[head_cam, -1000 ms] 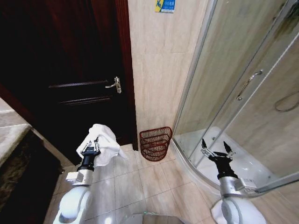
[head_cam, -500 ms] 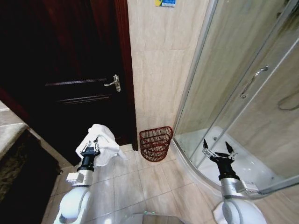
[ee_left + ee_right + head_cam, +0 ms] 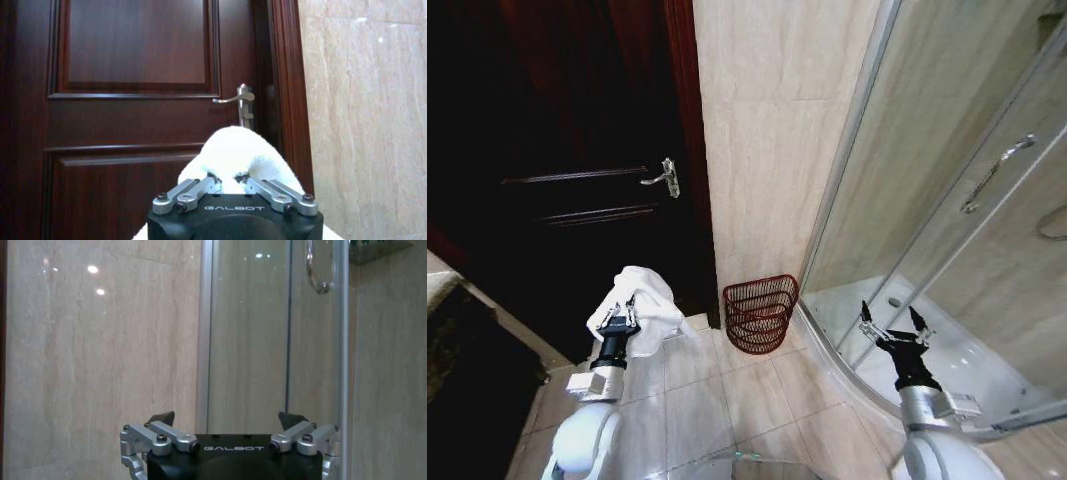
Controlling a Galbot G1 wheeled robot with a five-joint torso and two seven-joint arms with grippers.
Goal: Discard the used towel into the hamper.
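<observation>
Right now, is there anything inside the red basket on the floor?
The hamper looks empty: only its open weave shows at the rim. Its bottom is hidden by its front wall. The towel is in the left gripper, outside the hamper.

A dark wooden door (image 3: 577, 150) with a lever handle (image 3: 665, 177) — beige tiled wall (image 3: 767, 150), glass shower enclosure (image 3: 947, 200), pale floor tiles (image 3: 727, 400).

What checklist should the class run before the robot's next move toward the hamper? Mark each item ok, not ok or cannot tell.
1. Towel gripped by left gripper: ok, fingers shut on it.
2. Hamper upright, mouth open: ok.
3. Towel above hamper: not ok, it hangs to the hamper's left.
4. Right gripper open and empty, by the shower glass: ok.
5. Hamper contents: cannot tell.
</observation>
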